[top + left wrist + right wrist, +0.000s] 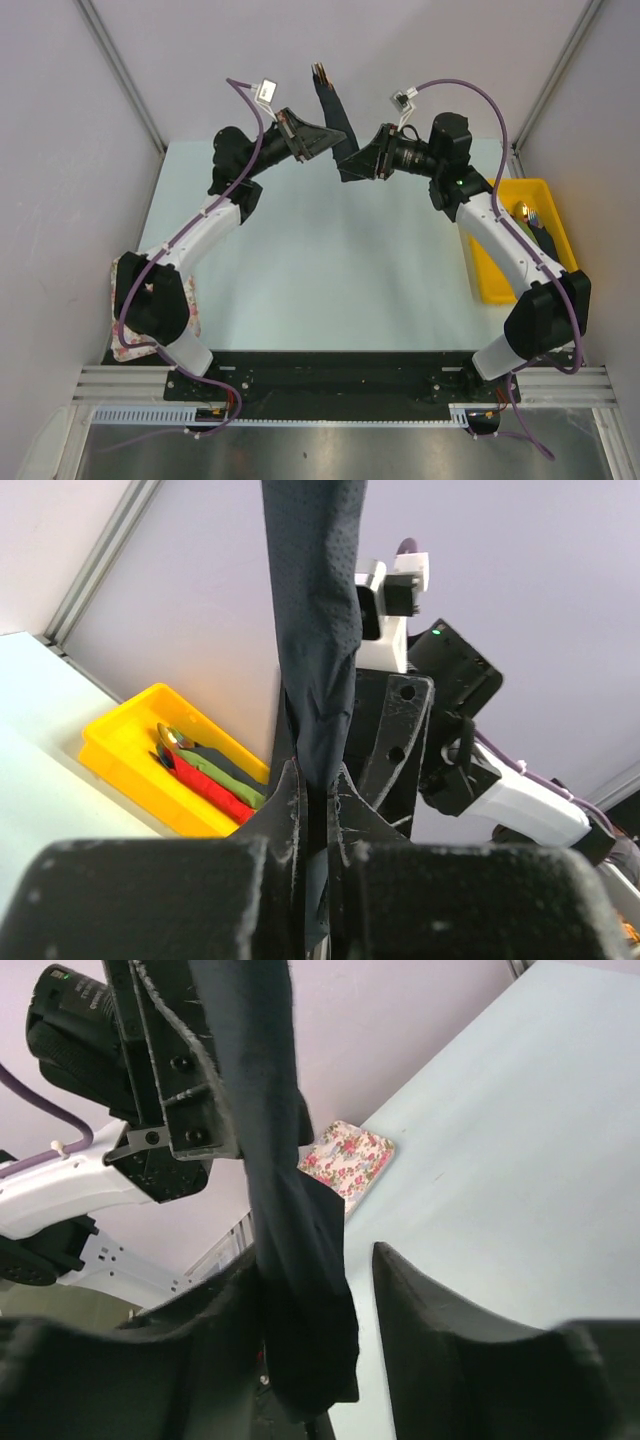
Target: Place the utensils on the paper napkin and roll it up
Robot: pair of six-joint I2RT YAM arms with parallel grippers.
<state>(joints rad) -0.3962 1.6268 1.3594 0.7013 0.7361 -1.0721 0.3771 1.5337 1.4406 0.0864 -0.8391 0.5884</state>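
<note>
The paper napkin (331,112) is a narrow black roll held upright in the air over the table's far middle. A small brownish utensil end (318,70) pokes out of the roll's top; the rest of the utensils is hidden inside. My left gripper (328,138) is shut on the roll (315,630), pinched tight between its fingers (290,800). My right gripper (357,163) is open around the roll's lower end (295,1260). The roll leans on one right finger, with a gap to the other finger (420,1310).
A yellow bin (522,186) at the right holds red and green rolled napkins (205,775) with gold cutlery. A floral cloth (122,345) lies at the near left edge under the left arm. Grey walls enclose the pale table (330,270).
</note>
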